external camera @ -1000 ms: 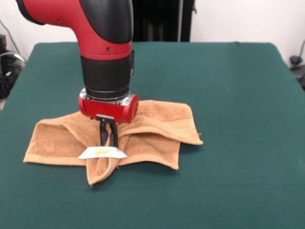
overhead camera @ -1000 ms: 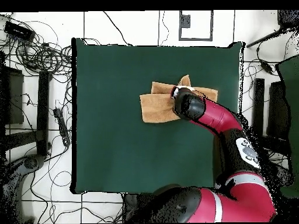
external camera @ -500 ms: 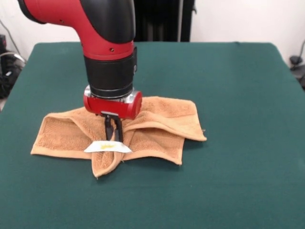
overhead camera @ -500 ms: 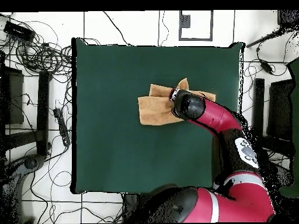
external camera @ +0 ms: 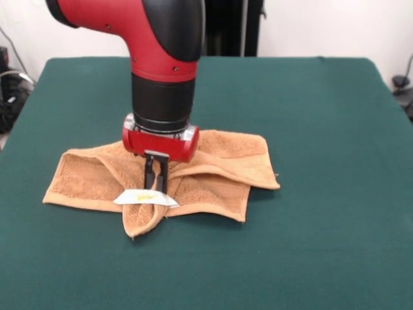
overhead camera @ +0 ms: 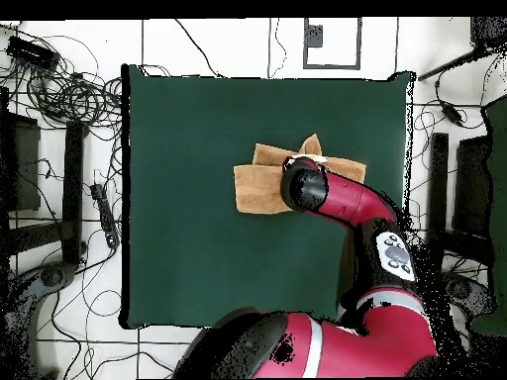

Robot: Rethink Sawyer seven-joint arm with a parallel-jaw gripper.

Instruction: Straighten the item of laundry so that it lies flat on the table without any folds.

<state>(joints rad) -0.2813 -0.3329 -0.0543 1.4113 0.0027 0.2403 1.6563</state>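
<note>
Towel [overhead camera: 259, 188] middle under the arm [overhead camera: 342, 203], overhead; gripper [external camera: 155, 191] grip unclear.

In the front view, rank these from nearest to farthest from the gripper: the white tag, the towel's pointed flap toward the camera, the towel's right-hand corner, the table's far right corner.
1. White tag, just below the gripper.
2. Pointed flap, below the tag, toward the camera.
3. Right-hand corner of the towel, off to the right.
4. Far right corner of the table, top right.

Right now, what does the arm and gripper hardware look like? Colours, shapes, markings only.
The arm has glossy red shells with black joint covers. Its wrist is a black cylinder above a silver ring and a rounded red end cap. The gripper has thin black fingers. In the overhead view a grey panel with dark round buttons sits on a red link. No cables are visible on it.
</note>
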